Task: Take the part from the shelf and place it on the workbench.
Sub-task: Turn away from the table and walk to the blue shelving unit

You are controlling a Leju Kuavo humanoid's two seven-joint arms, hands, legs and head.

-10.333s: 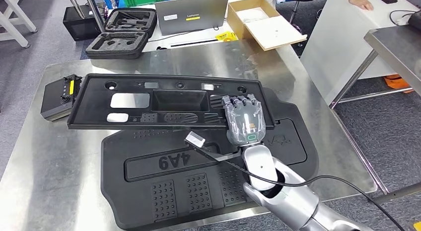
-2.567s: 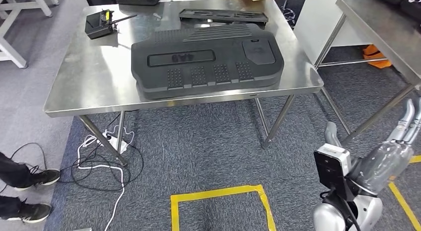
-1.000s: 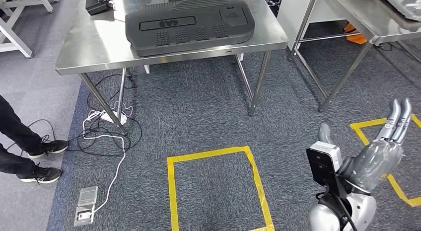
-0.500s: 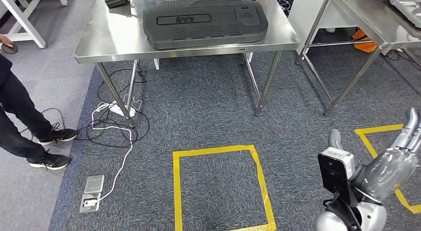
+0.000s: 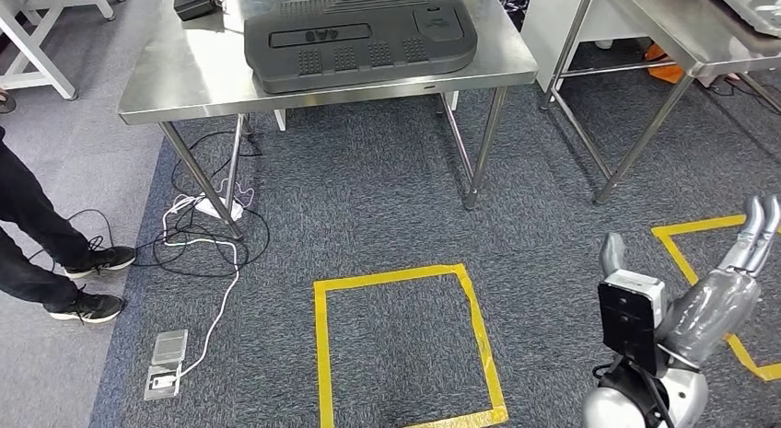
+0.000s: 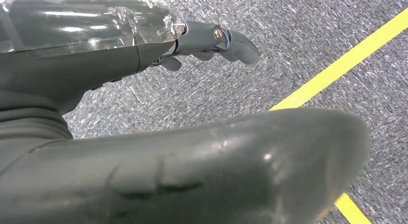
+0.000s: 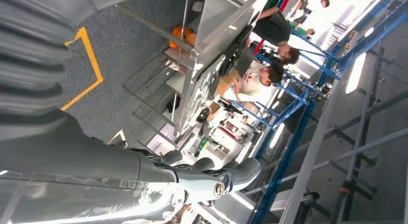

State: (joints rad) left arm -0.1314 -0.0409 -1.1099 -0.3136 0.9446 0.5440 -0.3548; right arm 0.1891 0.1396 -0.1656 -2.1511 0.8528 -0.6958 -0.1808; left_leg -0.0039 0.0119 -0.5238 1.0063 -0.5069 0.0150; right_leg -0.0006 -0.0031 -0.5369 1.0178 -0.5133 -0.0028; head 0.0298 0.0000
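Note:
The steel workbench [image 5: 184,89] stands at the top of the head view, a few steps away across grey carpet. A large black moulded part [image 5: 359,37] lies flat on it, covering most of its right half. My right hand [image 5: 725,290] is raised at the right edge of the head view, fingers straight and apart, holding nothing. The right wrist view shows the same right hand [image 7: 207,178] empty against distant racks. In the left wrist view my left hand [image 6: 207,38] hangs over the carpet with its fingers loose and nothing in them.
A yellow tape square [image 5: 405,345] marks the carpet in front of me. Cables and a power strip [image 5: 212,221] lie under the bench's left legs. A person's legs [image 5: 37,244] stand at the left. A second steel table [image 5: 681,32] stands at the right.
The camera has moved: ten seconds ago my right hand rested on a flat black panel on the bench; now I stand back from it. Over the last second the view swayed sideways.

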